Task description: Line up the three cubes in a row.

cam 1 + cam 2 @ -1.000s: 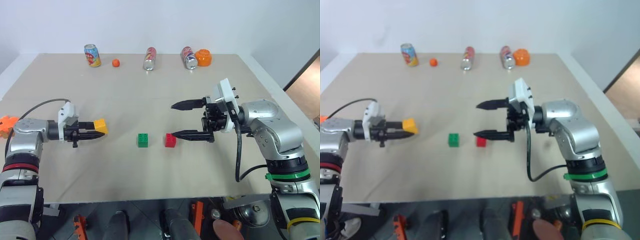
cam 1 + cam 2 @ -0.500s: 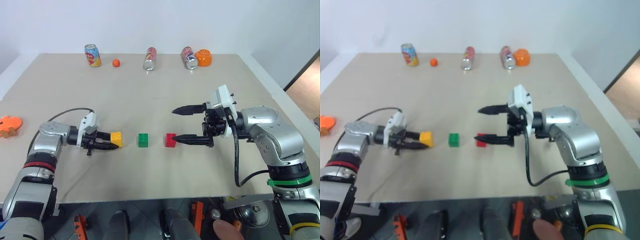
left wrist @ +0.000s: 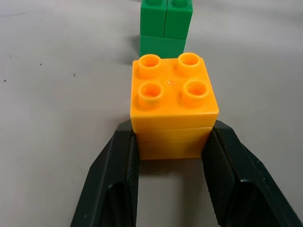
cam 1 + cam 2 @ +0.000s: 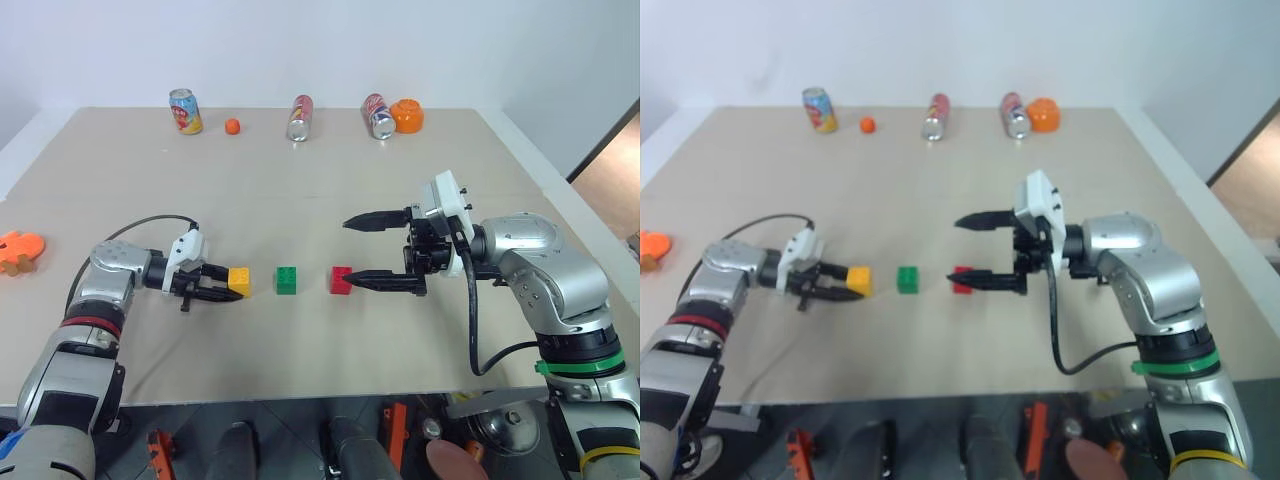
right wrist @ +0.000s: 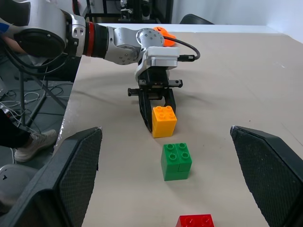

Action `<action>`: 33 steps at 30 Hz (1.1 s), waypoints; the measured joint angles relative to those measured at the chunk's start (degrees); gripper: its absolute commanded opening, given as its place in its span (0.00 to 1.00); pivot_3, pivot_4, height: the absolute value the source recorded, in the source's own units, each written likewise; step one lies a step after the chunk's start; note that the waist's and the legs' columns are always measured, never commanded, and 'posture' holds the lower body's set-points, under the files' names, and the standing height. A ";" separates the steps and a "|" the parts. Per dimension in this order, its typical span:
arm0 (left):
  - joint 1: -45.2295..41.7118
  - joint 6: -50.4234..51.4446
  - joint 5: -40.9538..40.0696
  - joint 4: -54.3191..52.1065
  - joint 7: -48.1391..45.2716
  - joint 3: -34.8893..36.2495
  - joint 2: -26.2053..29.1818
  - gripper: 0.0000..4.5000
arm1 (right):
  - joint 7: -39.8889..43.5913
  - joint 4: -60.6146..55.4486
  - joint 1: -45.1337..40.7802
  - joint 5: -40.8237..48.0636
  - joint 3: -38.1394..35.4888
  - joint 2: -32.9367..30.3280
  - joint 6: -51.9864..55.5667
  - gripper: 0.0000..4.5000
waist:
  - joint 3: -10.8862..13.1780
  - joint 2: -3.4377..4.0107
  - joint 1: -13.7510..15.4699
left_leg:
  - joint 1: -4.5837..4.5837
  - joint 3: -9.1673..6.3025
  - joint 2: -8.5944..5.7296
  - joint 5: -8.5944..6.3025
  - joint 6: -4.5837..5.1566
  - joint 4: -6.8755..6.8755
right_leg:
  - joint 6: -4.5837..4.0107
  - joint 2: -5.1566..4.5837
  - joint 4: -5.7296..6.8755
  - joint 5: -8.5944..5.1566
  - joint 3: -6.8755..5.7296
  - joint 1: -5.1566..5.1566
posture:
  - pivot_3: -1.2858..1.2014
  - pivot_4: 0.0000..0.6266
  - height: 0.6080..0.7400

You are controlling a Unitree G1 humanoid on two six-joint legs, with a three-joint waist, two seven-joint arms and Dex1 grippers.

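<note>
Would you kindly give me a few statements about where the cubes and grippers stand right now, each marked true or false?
1. The left gripper is shut on the yellow-orange cube. True.
2. The green cube lies between the yellow-orange cube and the red cube. True.
3. The right gripper holds the red cube. False: its jaws stand wide open, with the lower finger just beside the cube.
4. The green cube is stacked on the red one. False: they sit apart on the table.

Yellow-orange cube (image 4: 238, 280), green cube (image 4: 287, 280), red cube (image 4: 341, 280), beige table (image 4: 320, 190)
</note>
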 measured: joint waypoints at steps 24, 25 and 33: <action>-1.60 -4.65 3.45 5.20 1.01 3.03 -0.55 1.00 | 1.45 0.26 -1.04 -0.04 0.01 -0.04 0.00 1.00 | 0.00 0.00 -0.07 | 0.01 0.00 0.00 0.06 0.10 0.04 | 0.01 0.00 0.02 0.05 0.01 0.01 | 0.52 0.24 1.00; -1.60 -4.66 3.53 5.29 0.97 3.16 -0.48 1.00 | 1.51 0.35 -1.38 -0.04 0.02 -0.03 -0.01 1.00 | 0.00 0.00 -0.08 | 0.01 0.00 0.00 0.06 0.10 0.04 | 0.01 0.00 0.02 0.05 0.01 0.01 | 0.52 0.24 1.00; -1.56 -1.78 4.24 5.19 0.42 3.26 6.87 1.00 | 3.91 3.69 -4.35 -0.78 0.71 -0.02 -0.97 1.00 | 0.00 0.00 -0.16 | 0.00 -0.01 0.01 0.05 0.09 -0.04 | -0.01 0.01 0.03 0.03 -0.01 -0.03 | 0.52 0.24 1.00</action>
